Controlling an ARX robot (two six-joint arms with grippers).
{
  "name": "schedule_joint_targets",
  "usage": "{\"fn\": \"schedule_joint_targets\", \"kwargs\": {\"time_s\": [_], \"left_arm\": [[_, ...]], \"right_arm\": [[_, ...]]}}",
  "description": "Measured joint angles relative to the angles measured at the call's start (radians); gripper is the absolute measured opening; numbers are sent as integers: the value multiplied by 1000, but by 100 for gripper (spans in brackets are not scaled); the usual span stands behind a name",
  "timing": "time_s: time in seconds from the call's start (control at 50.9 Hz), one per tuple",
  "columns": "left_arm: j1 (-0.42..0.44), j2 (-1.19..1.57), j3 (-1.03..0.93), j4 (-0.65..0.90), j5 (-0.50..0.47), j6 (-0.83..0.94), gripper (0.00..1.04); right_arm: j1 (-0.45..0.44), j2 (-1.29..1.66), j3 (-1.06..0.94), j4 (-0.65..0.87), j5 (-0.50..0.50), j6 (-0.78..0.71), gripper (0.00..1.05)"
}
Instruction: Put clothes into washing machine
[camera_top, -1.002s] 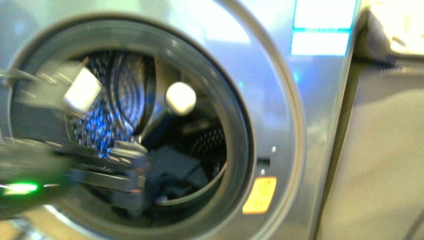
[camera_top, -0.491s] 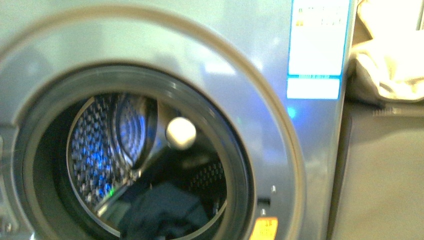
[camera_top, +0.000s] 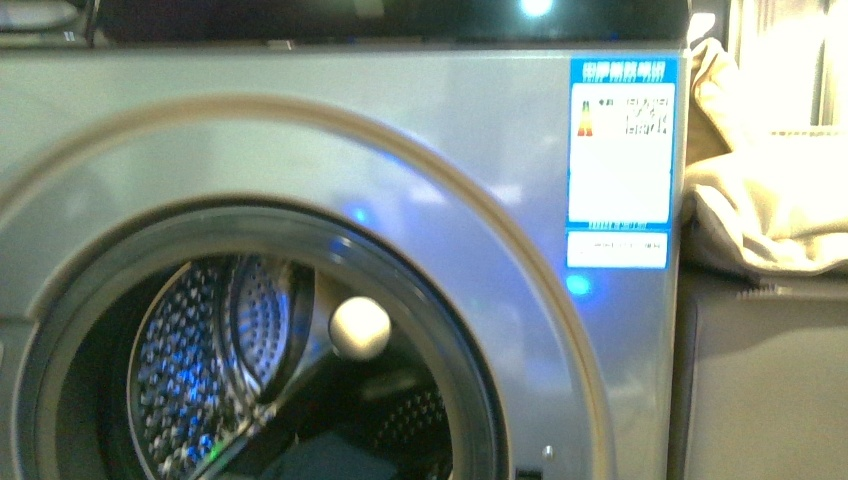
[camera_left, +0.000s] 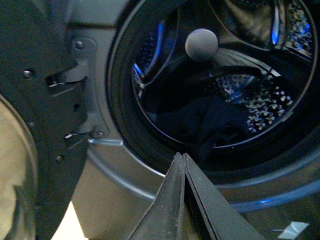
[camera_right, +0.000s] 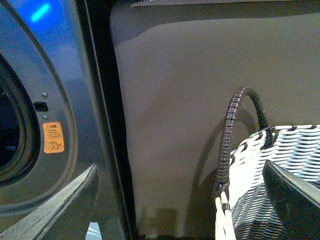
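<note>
The silver-grey washing machine (camera_top: 400, 150) fills the front view, its round porthole open at lower left. The dark navy clothes (camera_left: 210, 125) lie low in the perforated drum; in the front view only their top edge (camera_top: 330, 468) shows. My left gripper (camera_left: 183, 156) is shut and empty, outside the drum in front of the porthole's lower rim. My right gripper (camera_right: 179, 166) is open and holds nothing. It faces the grey-brown panel beside the washer (camera_right: 30, 100). Neither arm appears in the front view.
A white ball (camera_top: 360, 328) sits inside the drum. The open door (camera_left: 30, 100) stands by the porthole. Beige fabric (camera_top: 780, 220) lies on the unit at the right. A white wicker basket (camera_right: 285, 170) with a brown handle (camera_right: 227, 135) is near my right gripper.
The front view has climbed, so the porthole sits lower in frame and the top panel shows. The left arm, in the porthole a second ago, has left that view.
</note>
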Motion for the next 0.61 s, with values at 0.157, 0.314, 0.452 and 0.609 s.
{"fn": "schedule_joint_targets", "kwargs": {"time_s": [0.157,0.314,0.452,0.609], "left_arm": [[5,-58,-26,-40,7,0,4],[5,-109,-39,-75,7,0,4],[5,-146,-61,-74,8,0,4],[5,-190,-61,-114,7,0,4]], "right_arm": [[0,0,0,0,0,0,97],[0,0,0,0,0,0,97],[0,0,0,0,0,0,97],[0,0,0,0,0,0,97]]}}
